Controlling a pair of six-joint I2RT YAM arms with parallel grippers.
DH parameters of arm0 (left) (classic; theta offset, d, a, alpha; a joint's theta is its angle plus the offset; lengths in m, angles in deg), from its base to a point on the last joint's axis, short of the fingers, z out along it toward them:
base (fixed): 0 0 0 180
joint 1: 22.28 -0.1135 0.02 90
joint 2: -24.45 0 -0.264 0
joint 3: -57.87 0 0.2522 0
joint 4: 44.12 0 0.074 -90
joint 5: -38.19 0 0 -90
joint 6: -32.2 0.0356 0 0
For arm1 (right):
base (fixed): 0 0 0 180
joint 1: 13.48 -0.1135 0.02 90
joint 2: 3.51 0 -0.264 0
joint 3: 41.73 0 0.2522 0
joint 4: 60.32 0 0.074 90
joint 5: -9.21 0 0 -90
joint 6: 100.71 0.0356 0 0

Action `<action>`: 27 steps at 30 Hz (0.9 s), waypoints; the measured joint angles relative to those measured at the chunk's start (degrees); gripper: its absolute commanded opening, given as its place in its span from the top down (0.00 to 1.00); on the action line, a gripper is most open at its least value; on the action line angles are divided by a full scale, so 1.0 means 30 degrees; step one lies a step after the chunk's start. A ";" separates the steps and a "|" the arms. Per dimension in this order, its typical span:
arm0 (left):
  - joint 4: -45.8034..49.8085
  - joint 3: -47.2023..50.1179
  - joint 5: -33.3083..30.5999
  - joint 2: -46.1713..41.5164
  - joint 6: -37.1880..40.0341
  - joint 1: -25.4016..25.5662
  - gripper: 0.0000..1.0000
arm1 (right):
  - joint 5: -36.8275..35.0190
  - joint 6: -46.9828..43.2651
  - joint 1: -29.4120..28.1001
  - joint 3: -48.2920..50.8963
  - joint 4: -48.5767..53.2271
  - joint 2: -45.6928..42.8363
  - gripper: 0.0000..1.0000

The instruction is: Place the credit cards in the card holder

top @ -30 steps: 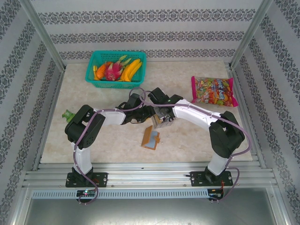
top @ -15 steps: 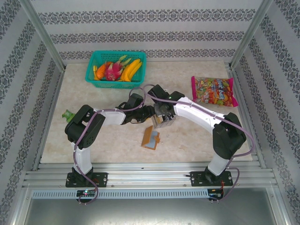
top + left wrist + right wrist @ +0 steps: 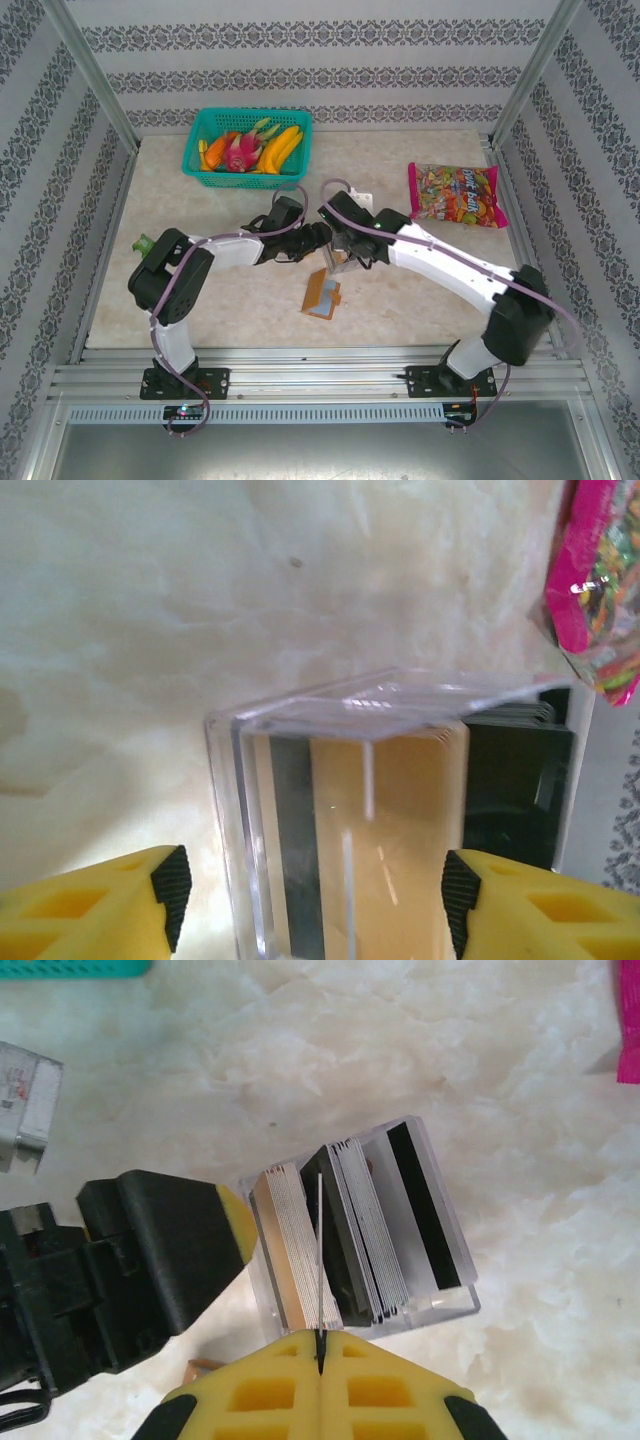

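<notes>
A clear plastic box (image 3: 400,1230) stands at mid-table, packed with upright credit cards (image 3: 370,1225), grey, dark and white. My right gripper (image 3: 320,1338) is shut on one thin card (image 3: 319,1250), seen edge-on above the box. My left gripper (image 3: 315,895) is open around the box (image 3: 340,820), with a gap showing at its left pad (image 3: 172,890). The card holder (image 3: 322,293), an orange-brown wallet, lies open just in front of the box with a grey card on it. From above, both grippers (image 3: 318,238) (image 3: 345,242) meet over the box (image 3: 341,262).
A teal basket (image 3: 197,170) of fruit stands at the back left. A pink candy bag (image 3: 455,195) lies at the right. A small green thing (image 3: 147,243) sits near the left edge.
My left gripper has opened and let go of the clear box. The right arm's elbow has swung out to the right while its gripper stays over the box, shut on the card.
</notes>
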 measured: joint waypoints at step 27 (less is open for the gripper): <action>1.4156 -0.1552 -0.8561 -0.3475 0.6637 0.6353 0.79 | 0.3242 0.4393 0.0393 1.1344 -0.6149 -0.9165 1.00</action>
